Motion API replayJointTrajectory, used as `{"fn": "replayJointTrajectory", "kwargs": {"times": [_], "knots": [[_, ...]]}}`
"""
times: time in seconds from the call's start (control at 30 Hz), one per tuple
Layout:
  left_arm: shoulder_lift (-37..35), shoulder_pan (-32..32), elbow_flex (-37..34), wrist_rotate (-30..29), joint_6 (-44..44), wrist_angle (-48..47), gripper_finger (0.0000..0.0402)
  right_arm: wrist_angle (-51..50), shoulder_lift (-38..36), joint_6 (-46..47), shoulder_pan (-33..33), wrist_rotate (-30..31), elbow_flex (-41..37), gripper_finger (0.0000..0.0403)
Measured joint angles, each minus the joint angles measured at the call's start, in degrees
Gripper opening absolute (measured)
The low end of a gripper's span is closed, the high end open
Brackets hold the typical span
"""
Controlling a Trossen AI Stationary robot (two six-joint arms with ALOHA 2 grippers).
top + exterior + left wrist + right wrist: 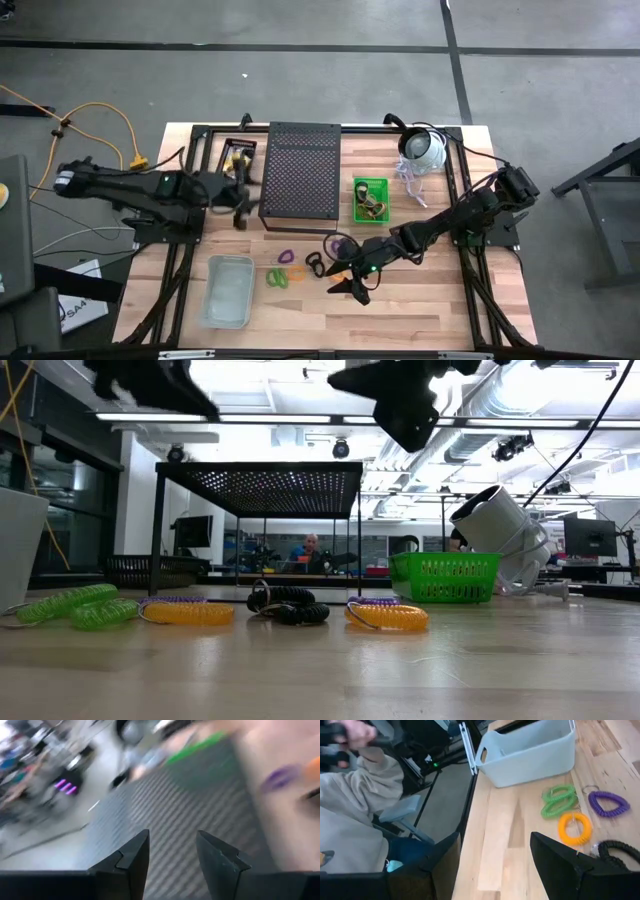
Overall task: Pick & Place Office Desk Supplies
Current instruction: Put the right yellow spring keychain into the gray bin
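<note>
Right gripper [352,287] hovers well above the worktop [420,310] front, fingers apart and empty, just beside the orange loop [338,273] and black loop [315,265]. Green loops [277,276] and purple loop [286,257] lie near the pale bin [228,291]. Left gripper [240,190] moves fast beside the black mesh stand [300,170], fingers apart.

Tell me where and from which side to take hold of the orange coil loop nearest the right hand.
Grip one side of the orange coil loop's ring, coming straight down from above: it lies flat on the table, so one finger can drop into its open centre and the other outside the coil. The right hand is open beside it. The black loop lies close, so probably take the side away from it.
</note>
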Motion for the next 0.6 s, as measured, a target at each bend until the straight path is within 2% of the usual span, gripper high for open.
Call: {"fn": "replayJointTrajectory", "kwargs": {"times": [0.1,0.37,0.6], "knots": [[0.02,-6.29,0.0,2.34,-4.33,2.04,0.0154,-2.1,0.0,-0.01,-0.01,0.02,0.0,0.0229],[1.37,-19.74,0.0,1.93,-9.63,5.86,0.0154,-11.19,0.0,-2.56,0.0,1.74,0.0,0.0229],[3.51,-23.9,0.0,0.95,-9.93,7.64,0.0154,-13.75,0.27,-5.64,0.06,3.01,0.02,0.0229]]}}
